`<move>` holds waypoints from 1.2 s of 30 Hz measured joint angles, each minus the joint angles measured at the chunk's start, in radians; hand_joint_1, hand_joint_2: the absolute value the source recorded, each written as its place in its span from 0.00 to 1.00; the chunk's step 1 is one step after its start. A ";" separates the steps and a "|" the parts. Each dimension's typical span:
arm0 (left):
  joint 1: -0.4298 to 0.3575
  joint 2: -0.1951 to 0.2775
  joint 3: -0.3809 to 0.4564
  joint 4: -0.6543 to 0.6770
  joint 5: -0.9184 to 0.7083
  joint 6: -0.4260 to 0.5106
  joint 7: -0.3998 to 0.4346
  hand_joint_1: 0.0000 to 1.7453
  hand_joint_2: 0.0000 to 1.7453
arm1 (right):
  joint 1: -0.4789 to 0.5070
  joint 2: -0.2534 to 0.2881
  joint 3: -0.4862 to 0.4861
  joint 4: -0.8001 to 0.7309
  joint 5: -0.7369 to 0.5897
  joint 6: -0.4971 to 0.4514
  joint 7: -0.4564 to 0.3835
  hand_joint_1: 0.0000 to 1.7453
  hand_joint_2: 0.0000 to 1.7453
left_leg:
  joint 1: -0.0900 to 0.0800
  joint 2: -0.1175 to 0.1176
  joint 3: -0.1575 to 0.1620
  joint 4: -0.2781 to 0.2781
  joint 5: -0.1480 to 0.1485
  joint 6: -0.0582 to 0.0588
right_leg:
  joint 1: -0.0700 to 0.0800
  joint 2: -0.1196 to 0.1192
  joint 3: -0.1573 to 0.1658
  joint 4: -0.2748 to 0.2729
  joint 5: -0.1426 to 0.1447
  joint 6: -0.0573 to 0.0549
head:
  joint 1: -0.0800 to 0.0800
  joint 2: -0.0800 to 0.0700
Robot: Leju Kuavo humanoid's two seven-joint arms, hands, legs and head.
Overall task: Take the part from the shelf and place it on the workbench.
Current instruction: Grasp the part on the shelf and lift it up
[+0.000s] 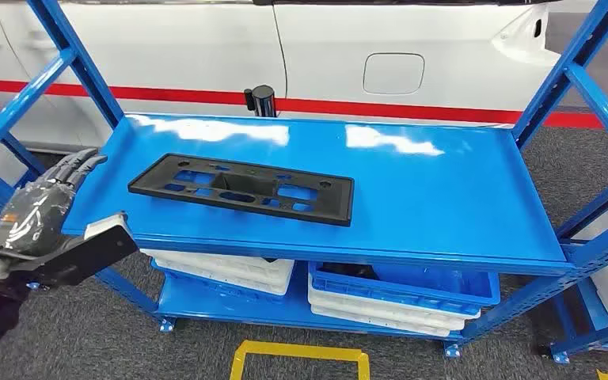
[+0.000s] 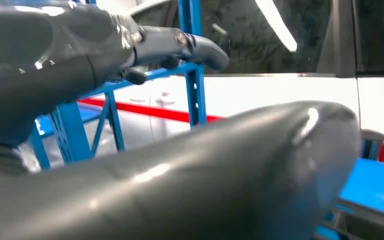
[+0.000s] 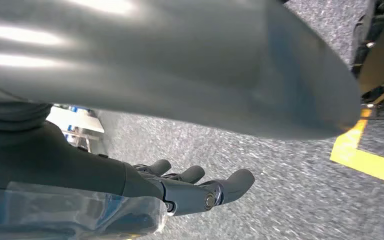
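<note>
Left hand (image 1: 43,202) is reaching toward the black plastic bracket (image 1: 241,188) on the blue shelf (image 1: 443,190).
Its fingers (image 1: 75,168) are spreading empty, beside the bracket's near end; next, closing on it.

The part (image 1: 241,188) is laid flat on the shelf (image 1: 443,190) top, left of centre. Trays (image 1: 400,297) are stacked on the lower level. The left hand (image 1: 43,202) is positioned beside the shelf's left edge.

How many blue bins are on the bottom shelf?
2 that I can see: a blue bin on the lower shelf, right side, stacked on white trays, and another on the left, under white trays. More white trays sit left. Others may be hidden under the top shelf.
</note>
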State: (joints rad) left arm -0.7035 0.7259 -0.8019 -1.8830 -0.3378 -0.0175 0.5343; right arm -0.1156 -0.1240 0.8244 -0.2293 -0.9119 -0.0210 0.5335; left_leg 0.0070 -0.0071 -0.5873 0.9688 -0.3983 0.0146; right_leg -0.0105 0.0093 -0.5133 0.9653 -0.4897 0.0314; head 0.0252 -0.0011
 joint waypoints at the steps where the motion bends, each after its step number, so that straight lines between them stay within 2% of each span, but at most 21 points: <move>1: 0.000 0.000 0.000 0.000 0.000 -0.002 -0.001 0.00 0.00 | 0.000 0.000 0.000 0.000 0.000 0.000 0.000 0.00 0.00 | 0.000 0.000 0.001 -0.001 0.000 0.003 | 0.000 0.000 0.002 -0.002 -0.001 0.003 | 0.000 0.000; 3: -0.002 0.000 0.000 0.000 0.000 -0.006 -0.004 0.00 0.00 | -0.001 0.000 0.000 0.000 0.000 0.000 0.001 0.00 0.00 | 0.003 -0.002 0.007 -0.007 -0.001 0.014 | -0.001 -0.002 0.002 0.008 -0.011 0.010 | 0.000 0.000; 4: -0.004 0.000 0.000 0.000 0.000 -0.010 -0.007 0.00 0.00 | -0.001 0.001 0.001 0.000 0.000 0.000 0.002 0.00 0.00 | 0.004 -0.001 0.012 -0.009 -0.002 0.021 | -0.002 -0.002 -0.009 0.037 -0.026 0.013 | 0.000 0.000; 5: -0.006 0.000 -0.002 0.000 0.000 -0.014 -0.009 0.00 0.00 | -0.002 0.002 0.001 0.000 0.000 0.000 0.003 0.00 0.00 | 0.004 -0.001 0.017 -0.011 -0.004 0.027 | -0.002 -0.003 -0.034 0.088 -0.050 0.014 | 0.001 0.000; 7: -0.007 -0.003 -0.008 0.000 0.000 -0.023 -0.012 0.00 0.00 | -0.001 0.003 0.001 0.000 0.000 0.000 0.004 0.00 0.00 | 0.000 0.002 0.025 -0.011 -0.013 0.037 | -0.001 -0.003 -0.117 0.235 -0.103 0.015 | 0.001 0.000; 8: -0.007 -0.004 -0.013 0.000 0.001 -0.026 -0.013 0.00 0.00 | 0.000 0.003 0.001 0.000 0.000 0.000 0.004 0.00 0.00 | -0.002 0.003 0.030 -0.011 -0.017 0.040 | -0.001 -0.003 -0.156 0.290 -0.113 0.014 | 0.001 0.000; 9: -0.007 -0.006 -0.018 0.000 0.001 -0.030 -0.014 0.00 0.00 | 0.000 0.003 0.001 0.000 0.000 0.000 0.004 0.00 0.00 | -0.004 0.002 0.036 -0.011 -0.023 0.041 | -0.001 -0.003 -0.178 0.309 -0.102 0.014 | 0.001 0.000; 10: -0.007 -0.009 -0.023 0.000 0.002 -0.033 -0.017 0.00 0.00 | 0.001 0.003 0.002 0.000 0.000 0.000 0.005 0.00 0.00 | -0.005 0.002 0.044 -0.011 -0.029 0.040 | -0.001 -0.003 -0.180 0.286 -0.071 0.013 | 0.001 0.000; 12: -0.011 -0.014 -0.030 0.000 0.004 -0.040 -0.025 0.00 0.00 | 0.002 0.003 0.003 0.000 0.000 0.000 0.007 0.00 0.00 | -0.005 0.000 0.061 -0.011 -0.042 0.036 | -0.001 -0.003 -0.136 0.151 0.018 0.009 | 0.001 0.000; 14: -0.019 -0.021 -0.041 0.000 0.007 -0.050 -0.035 0.00 0.00 | 0.001 0.003 0.005 0.000 0.000 0.000 0.008 0.00 0.00 | -0.008 -0.002 0.072 -0.010 -0.056 0.027 | 0.002 -0.003 -0.094 0.045 0.065 0.003 | 0.000 0.000; 17: -0.031 -0.034 -0.060 0.001 0.012 -0.061 -0.045 0.00 0.00 | -0.002 0.004 0.007 0.000 0.000 0.000 0.007 0.00 0.00 | -0.008 -0.003 0.077 -0.012 -0.067 0.011 | 0.006 -0.002 -0.083 0.022 0.062 -0.011 | 0.000 0.000; 19: -0.038 -0.040 -0.069 0.001 0.014 -0.065 -0.048 0.00 0.00 | -0.003 0.005 0.007 -0.001 0.000 0.000 0.007 0.00 0.00 | -0.004 -0.002 0.065 0.018 -0.084 0.000 | 0.003 -0.002 -0.077 0.018 0.059 -0.022 | -0.001 0.000; 20: -0.043 -0.042 -0.074 0.001 0.014 -0.066 -0.050 0.00 0.00 | -0.004 0.006 0.007 -0.001 0.000 0.000 0.007 0.00 0.00 | -0.002 -0.001 0.041 0.065 -0.105 -0.006 | 0.001 -0.002 -0.072 0.017 0.057 -0.027 | -0.002 0.000; 23: -0.048 -0.052 -0.091 0.005 0.015 -0.070 -0.052 0.00 0.00 | -0.003 0.006 0.008 -0.001 0.000 0.000 0.008 0.00 0.00 | 0.003 0.000 -0.080 0.270 -0.168 -0.019 | 0.000 -0.001 -0.062 0.017 0.046 -0.033 | -0.003 0.000; 24: -0.048 -0.056 -0.097 0.007 0.016 -0.072 -0.054 0.00 0.00 | -0.003 0.006 0.008 -0.001 0.001 0.000 0.008 0.00 0.00 | 0.004 0.000 -0.105 0.298 -0.163 -0.020 | 0.000 -0.001 -0.056 0.017 0.041 -0.033 | -0.003 0.000; 25: -0.048 -0.060 -0.103 0.009 0.017 -0.072 -0.058 0.00 0.00 | -0.002 0.006 0.008 -0.001 0.001 0.000 0.008 0.00 0.00 | 0.005 0.000 -0.110 0.284 -0.137 -0.020 | 0.000 0.001 -0.049 0.017 0.036 -0.032 | -0.003 0.000; 27: -0.053 -0.067 -0.113 0.011 0.020 -0.071 -0.066 0.00 0.00 | -0.002 0.008 0.008 -0.001 0.001 0.000 0.008 0.00 0.00 | 0.004 0.001 -0.067 0.149 -0.047 -0.014 | 0.000 0.003 -0.031 0.017 0.025 -0.027 | -0.003 0.000; 29: -0.059 -0.074 -0.120 0.014 0.021 -0.067 -0.074 0.00 0.00 | -0.003 0.009 0.009 -0.001 0.001 0.000 0.008 0.00 0.00 | -0.002 0.001 -0.017 0.028 0.007 -0.003 | 0.002 0.005 -0.021 0.016 0.016 -0.019 | -0.003 0.000; 30: -0.060 -0.078 -0.123 0.016 0.022 -0.065 -0.076 0.00 0.00 | -0.004 0.009 0.010 -0.001 0.001 0.000 0.008 0.00 0.00 | -0.004 0.000 -0.007 0.003 0.013 0.000 | 0.005 0.006 -0.021 0.017 0.012 -0.018 | -0.003 0.000; 35: -0.060 -0.096 -0.136 0.026 0.026 -0.056 -0.090 0.00 0.00 | -0.003 0.010 0.017 0.000 0.001 0.000 0.008 0.00 0.00 | -0.006 -0.003 -0.005 -0.003 0.010 0.006 | 0.008 0.005 -0.017 0.010 0.010 -0.023 | -0.002 0.000; 36: -0.060 -0.100 -0.139 0.028 0.031 -0.051 -0.099 0.00 0.25 | -0.003 0.010 0.018 0.000 0.001 0.000 0.008 0.00 0.00 | -0.007 -0.003 -0.005 -0.003 0.009 0.007 | 0.008 0.005 -0.016 0.008 0.010 -0.022 | -0.002 0.000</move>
State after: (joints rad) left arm -0.7632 0.6264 -0.9408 -1.8553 -0.3068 -0.0688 0.4353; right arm -0.1186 -0.1139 0.8428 -0.2296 -0.9107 -0.0210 0.5413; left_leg 0.0003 -0.0100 -0.5920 0.9654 -0.3894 0.0220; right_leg -0.0023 0.0146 -0.5296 0.9729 -0.4796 0.0091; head 0.0230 -0.0011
